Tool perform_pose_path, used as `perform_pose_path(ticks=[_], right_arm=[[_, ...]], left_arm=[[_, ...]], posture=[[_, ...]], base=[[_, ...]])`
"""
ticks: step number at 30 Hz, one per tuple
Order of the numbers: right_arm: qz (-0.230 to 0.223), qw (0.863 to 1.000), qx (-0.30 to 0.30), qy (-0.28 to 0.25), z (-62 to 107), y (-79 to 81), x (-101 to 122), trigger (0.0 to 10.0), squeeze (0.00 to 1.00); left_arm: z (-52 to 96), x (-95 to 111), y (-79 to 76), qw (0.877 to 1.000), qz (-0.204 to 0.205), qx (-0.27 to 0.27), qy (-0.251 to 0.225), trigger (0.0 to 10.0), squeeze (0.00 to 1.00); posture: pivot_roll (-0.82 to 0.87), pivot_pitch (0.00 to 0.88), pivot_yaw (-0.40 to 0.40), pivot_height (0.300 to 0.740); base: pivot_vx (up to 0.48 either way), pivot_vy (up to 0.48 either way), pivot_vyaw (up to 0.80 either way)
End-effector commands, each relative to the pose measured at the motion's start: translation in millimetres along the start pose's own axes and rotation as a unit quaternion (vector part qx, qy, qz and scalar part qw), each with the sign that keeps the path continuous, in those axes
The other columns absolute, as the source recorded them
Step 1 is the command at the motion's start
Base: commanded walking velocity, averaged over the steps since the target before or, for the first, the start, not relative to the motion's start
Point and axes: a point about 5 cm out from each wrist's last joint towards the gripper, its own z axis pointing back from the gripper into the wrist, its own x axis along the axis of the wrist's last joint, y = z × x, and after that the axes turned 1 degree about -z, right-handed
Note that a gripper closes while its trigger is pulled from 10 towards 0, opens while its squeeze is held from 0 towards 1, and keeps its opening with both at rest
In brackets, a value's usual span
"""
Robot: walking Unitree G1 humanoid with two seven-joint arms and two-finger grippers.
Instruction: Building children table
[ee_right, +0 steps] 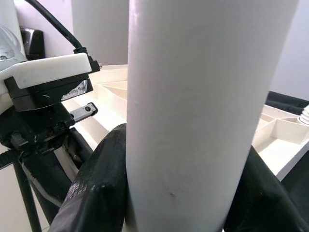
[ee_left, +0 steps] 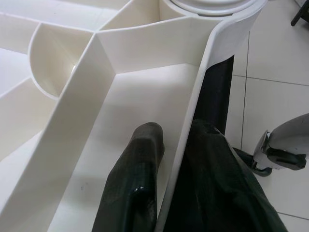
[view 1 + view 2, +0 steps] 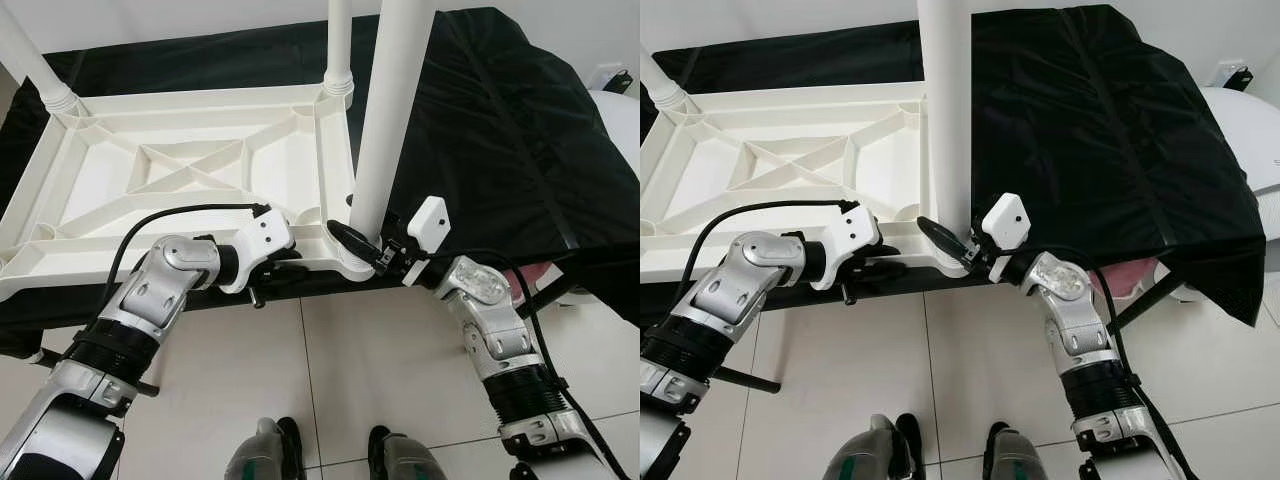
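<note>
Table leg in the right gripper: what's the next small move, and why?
Probably twist it further into the corner socket. The right gripper is shut around the table leg low down, and the left gripper clamps the tabletop's rim beside it, steadying the tabletop.

Two head cameras look steeply down on an upturned white ribbed plastic tabletop (image 3: 190, 170) lying on black cloth (image 3: 1090, 130), sharing the whole scene. Each wrist camera sits very close: left along the tabletop's near rim, right against an upright white round plastic leg (image 1: 203, 111).
</note>
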Motion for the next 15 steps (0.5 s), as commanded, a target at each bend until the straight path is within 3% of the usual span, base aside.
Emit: perform_pose_path(ticks=[1, 15], right_arm=[[-0.03, 0.995, -0.028, 0.086, 16.0, 4.0, -34.7, 10.0, 0.0], [-0.023, 0.994, -0.074, 0.077, 15.2, 7.4, -33.7, 10.0, 0.0]], left_arm=[[1.3, 16.2, 3.3, 0.999, -0.025, -0.016, -0.028, 10.0, 0.0], [1.7, 15.8, 3.6, 0.999, -0.023, -0.014, -0.029, 10.0, 0.0]], posture=[[-0.13, 0.187, 0.074, 0.74], [-0.13, 0.196, 0.072, 0.74]], base=[[0.0, 0.0, 0.0], [0.0, 0.0, 0.0]])
